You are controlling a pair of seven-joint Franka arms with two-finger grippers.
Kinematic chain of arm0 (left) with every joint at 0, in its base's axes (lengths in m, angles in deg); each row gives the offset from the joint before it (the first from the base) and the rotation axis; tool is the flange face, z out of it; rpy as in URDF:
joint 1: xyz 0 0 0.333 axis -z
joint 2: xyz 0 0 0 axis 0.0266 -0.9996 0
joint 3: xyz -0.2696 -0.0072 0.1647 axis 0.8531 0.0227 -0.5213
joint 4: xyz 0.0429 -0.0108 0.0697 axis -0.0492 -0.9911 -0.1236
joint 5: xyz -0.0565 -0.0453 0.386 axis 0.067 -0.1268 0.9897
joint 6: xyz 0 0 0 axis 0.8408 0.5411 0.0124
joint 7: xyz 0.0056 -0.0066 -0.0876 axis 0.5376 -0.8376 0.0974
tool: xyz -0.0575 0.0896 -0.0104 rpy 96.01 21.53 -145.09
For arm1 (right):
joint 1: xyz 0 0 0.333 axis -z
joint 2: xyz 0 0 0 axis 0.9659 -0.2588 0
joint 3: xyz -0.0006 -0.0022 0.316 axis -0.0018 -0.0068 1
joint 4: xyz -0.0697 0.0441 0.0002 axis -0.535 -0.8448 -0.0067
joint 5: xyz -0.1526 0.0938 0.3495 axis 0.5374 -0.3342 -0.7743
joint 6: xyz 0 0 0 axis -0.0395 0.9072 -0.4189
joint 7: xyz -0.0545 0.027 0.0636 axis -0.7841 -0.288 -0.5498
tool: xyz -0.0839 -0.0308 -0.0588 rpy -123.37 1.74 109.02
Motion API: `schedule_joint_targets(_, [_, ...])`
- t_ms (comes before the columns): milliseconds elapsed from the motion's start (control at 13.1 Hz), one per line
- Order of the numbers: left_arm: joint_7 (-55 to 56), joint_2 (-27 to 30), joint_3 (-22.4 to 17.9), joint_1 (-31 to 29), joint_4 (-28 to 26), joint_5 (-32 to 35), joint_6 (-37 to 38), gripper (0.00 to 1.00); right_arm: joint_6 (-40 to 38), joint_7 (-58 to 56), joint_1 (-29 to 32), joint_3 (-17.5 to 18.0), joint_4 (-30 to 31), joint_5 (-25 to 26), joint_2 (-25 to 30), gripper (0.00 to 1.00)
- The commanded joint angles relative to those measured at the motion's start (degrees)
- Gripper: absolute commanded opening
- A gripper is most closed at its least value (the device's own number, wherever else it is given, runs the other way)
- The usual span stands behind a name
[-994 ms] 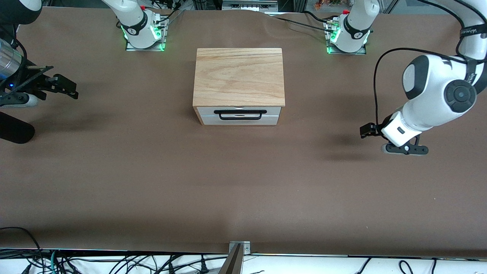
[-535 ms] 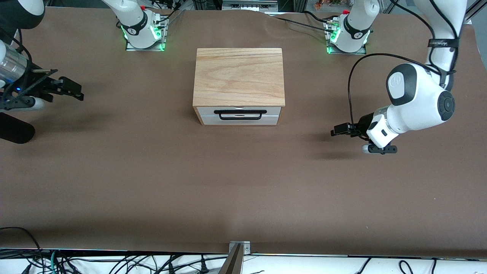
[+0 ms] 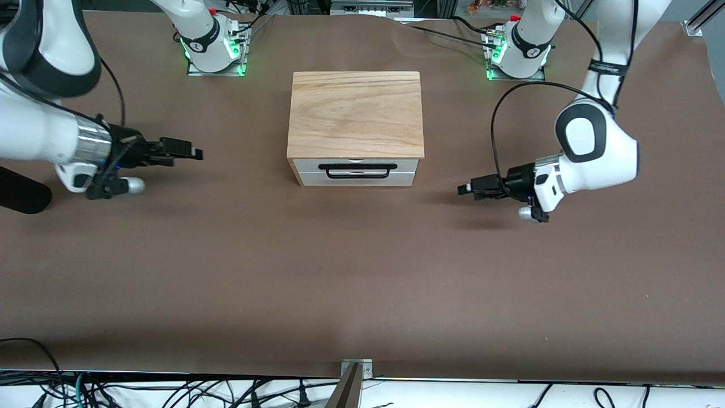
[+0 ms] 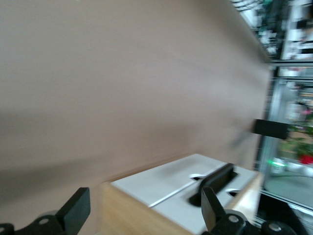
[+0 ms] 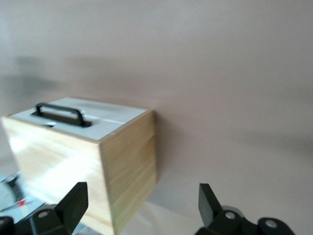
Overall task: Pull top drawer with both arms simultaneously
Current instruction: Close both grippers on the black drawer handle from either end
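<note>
The cabinet [image 3: 355, 116] sat mid-bench between the two arm bases, with the top drawer [image 3: 357, 165] fully shut, its white front facing the front camera. The black bar handle [image 3: 357, 171] ran lengthwise from the left arm's end of the bench toward the right arm's end, parallel to the drawer front.

The left end effector [image 3: 474, 188] hung low over bare bench toward the left arm's end, fingers spread and empty, pointing sideways at the cabinet. It sat about level with the drawer front, maybe slightly nearer the front camera.

The right end effector [image 3: 184, 151] was over bare bench at the right arm's end, also spread wide, holding nothing, pointing in at the cabinet.

The left one looked closer to the handle than the right one; both were well apart from it.

Each wrist view showed the cabinet off to one side of the middle between the open fingers [image 4: 77, 210] [image 5: 73, 200]. The left wrist view was smeared, so exact alignment there was hard to judge.

Judgement: both needed to swing round in front of the drawer, each taking its own end of the bar.
</note>
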Motion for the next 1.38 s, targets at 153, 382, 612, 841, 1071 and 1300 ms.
schedule_joint_targets(153, [-17.56,-6.10,0.65,2.28,-0.35,-17.58,1.48,1.00,-1.65,-13.94,-1.02,-0.04,-0.36,-19.52,-11.21,1.00])
schedule_joint_targets(382, [-27.17,-9.97,0.74,3.25,0.09,-26.99,6.74,1.00,-0.78,-17.29,-3.65,0.05,1.12,-28.58,-16.84,1.00])
schedule_joint_targets(612, [-33.39,-13.32,0.65,4.39,0.27,-34.47,14.48,1.00,3.86,-24.47,-6.73,0.05,6.65,-41.06,-18.52,1.00])
schedule_joint_targets(841, [-39.03,-15.69,0.65,6.32,0.27,-39.57,19.51,0.97,8.36,-35.28,-11.12,-0.04,12.64,-55.81,-18.70,1.00])
schedule_joint_targets(1071, [-41.50,-17.89,0.74,8.60,1.41,-41.96,19.51,0.88,10.48,-43.12,-13.77,-0.04,12.91,-62.35,-21.24,1.00])
schedule_joint_targets(1300, [-41.42,-18.16,1.52,9.57,1.41,-43.19,19.42,0.65,10.04,-49.45,-14.65,-0.04,12.91,-63.86,-22.92,0.93])
